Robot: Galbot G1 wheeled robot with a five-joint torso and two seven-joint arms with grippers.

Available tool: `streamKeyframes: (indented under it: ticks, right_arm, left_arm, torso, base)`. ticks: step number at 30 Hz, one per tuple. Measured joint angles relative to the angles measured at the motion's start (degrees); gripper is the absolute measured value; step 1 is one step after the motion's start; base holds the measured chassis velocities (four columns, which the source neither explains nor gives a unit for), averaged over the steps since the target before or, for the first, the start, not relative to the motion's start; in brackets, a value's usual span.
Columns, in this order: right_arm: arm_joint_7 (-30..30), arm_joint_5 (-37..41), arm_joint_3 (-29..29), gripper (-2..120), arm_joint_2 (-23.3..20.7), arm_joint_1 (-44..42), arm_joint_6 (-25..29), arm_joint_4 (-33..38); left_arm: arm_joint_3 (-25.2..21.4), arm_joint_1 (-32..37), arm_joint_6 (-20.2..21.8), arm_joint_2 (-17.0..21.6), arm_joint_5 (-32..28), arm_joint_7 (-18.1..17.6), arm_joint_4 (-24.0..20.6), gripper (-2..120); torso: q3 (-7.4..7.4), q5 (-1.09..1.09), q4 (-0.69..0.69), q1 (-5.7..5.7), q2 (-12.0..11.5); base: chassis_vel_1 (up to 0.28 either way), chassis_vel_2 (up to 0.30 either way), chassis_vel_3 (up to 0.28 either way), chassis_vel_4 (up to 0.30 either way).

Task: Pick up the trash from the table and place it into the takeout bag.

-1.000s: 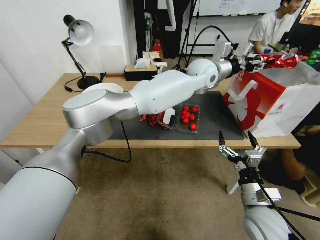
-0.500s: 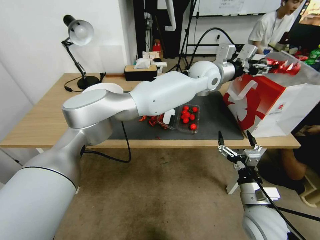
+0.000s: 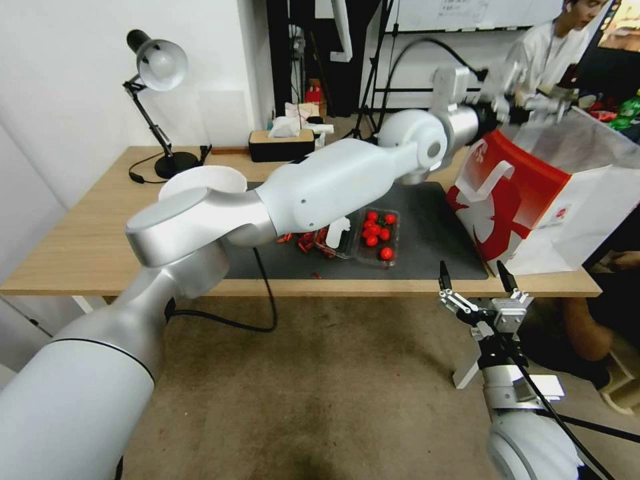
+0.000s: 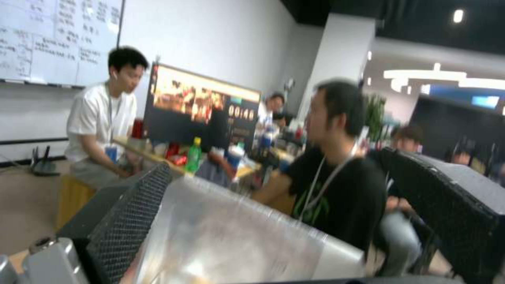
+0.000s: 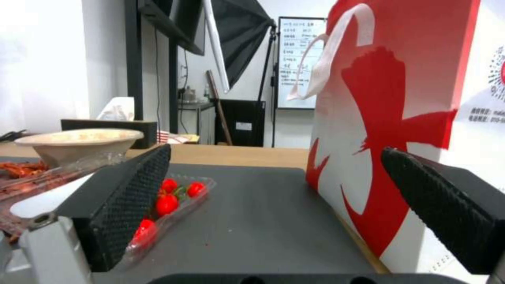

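While the left gripper hangs over the open takeout bag with jaws apart, it seems, and the right gripper waits wide open a little above table height, the beige bowl looks light and stiff, best pinched at its rim.

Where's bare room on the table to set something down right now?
Free: the dark mat between the tomato tray and the takeout bag, and the light wood in front of the desk lamp. Crowded: the mat's middle, with red scraps, the tray and a beige bowl. The left gripper is over the bag's mouth.
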Motion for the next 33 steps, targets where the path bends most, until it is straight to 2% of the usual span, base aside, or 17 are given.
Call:
streamKeyframes:
  ticks: [3,5,7,8,10,11,12,15,16,18,24,27,30,33]
  right_arm:
    - [0.10,-0.38,1.16,100,0.76,-1.65,0.00,0.60]
    - [0.12,-0.64,1.80,100,1.15,-2.63,0.01,0.86]
    - [0.12,-0.89,2.42,100,1.40,-3.27,0.02,1.03]
    - [0.12,-0.89,2.42,100,1.40,-3.27,0.02,1.03]
    - [0.12,-0.92,2.58,100,1.36,-3.12,0.00,0.98]
    - [0.13,-0.89,2.58,100,1.28,-2.79,-0.09,0.72]
    - [0.13,-0.89,2.58,100,1.28,-2.79,-0.09,0.72]
    - [0.14,-0.81,2.26,100,1.19,-2.16,-0.47,0.17]
    - [0.14,-0.81,2.26,100,1.19,-2.16,-0.47,0.17]
    - [0.15,-0.91,2.24,100,1.23,-2.48,-0.49,0.14]
    - [0.14,-1.02,2.25,100,1.18,-2.75,-0.67,0.19]
    - [0.15,-1.06,2.25,100,1.01,-2.68,-0.85,0.10]
    - [0.14,-1.11,2.22,100,0.94,-2.57,-0.95,-0.04]
    - [0.11,-1.45,1.89,100,0.87,-2.45,-1.02,-0.54]
  left_arm:
    - [-3.66,2.71,-0.86,0.02,0.12,-2.94,-3.65,100]
    - [-4.08,3.63,-0.85,0.03,0.10,-3.33,-5.09,100]
    - [-3.90,5.50,-0.85,0.70,0.26,-3.43,-8.40,100]
    - [-3.90,5.50,-0.85,0.70,0.26,-3.43,-8.40,100]
    - [-3.49,8.01,-0.63,4.37,0.74,-3.45,-12.81,100]
    - [-3.50,9.62,-0.50,6.86,1.09,-3.59,-15.23,100]
    - [-3.50,9.62,-0.50,6.86,1.09,-3.59,-15.23,100]
    - [-4.69,13.41,-0.28,12.96,3.56,-2.96,-19.47,100]
    - [-4.69,13.41,-0.28,12.96,3.56,-2.96,-19.47,100]
    - [-5.57,15.29,-0.29,16.57,4.95,-1.90,-21.25,100]
    - [-8.45,19.04,0.41,20.86,5.20,-2.20,-25.40,100]
    - [-11.23,24.00,0.94,24.06,6.02,-2.53,-29.85,100]
    - [-12.64,26.56,1.04,25.80,6.40,-2.54,-32.02,100]
    - [-16.74,33.33,1.27,30.70,8.19,-1.76,-36.62,100]
  torso:
    - [0.00,0.00,0.01,0.01,0.00]
    - [0.00,0.00,0.01,0.01,0.00]
    - [-0.01,0.00,-0.07,0.00,0.00]
    - [-0.01,0.00,-0.07,0.00,0.00]
    - [-0.01,0.02,-0.08,-0.01,0.00]
    - [0.00,0.01,0.00,0.00,0.00]
    - [0.00,0.01,0.00,0.00,0.00]
    - [0.00,-0.03,0.06,0.01,0.00]
    - [0.00,-0.03,0.06,0.01,0.00]
    - [0.00,-0.01,0.01,0.01,0.00]
    - [0.00,-0.02,0.02,0.01,0.00]
    - [0.00,-0.02,-0.01,0.01,0.00]
    - [0.00,-0.02,-0.01,0.01,0.00]
    - [0.00,-0.01,0.00,0.01,0.00]
  base:
    - [0.000,0.000,0.000,0.000]
    - [0.000,0.000,0.000,0.000]
    - [0.000,0.000,0.000,0.000]
    - [0.000,0.000,0.000,0.000]
    - [0.000,0.000,0.000,0.000]
    - [0.000,0.000,0.000,0.000]
    - [0.000,0.000,0.000,0.000]
    - [0.000,0.000,0.000,0.000]
    - [0.000,0.000,0.000,0.000]
    - [0.000,0.000,0.000,0.000]
    - [0.000,0.000,0.000,0.000]
    - [0.000,0.000,0.000,0.000]
    - [0.000,0.000,0.000,0.000]
    - [0.000,0.000,0.000,0.000]
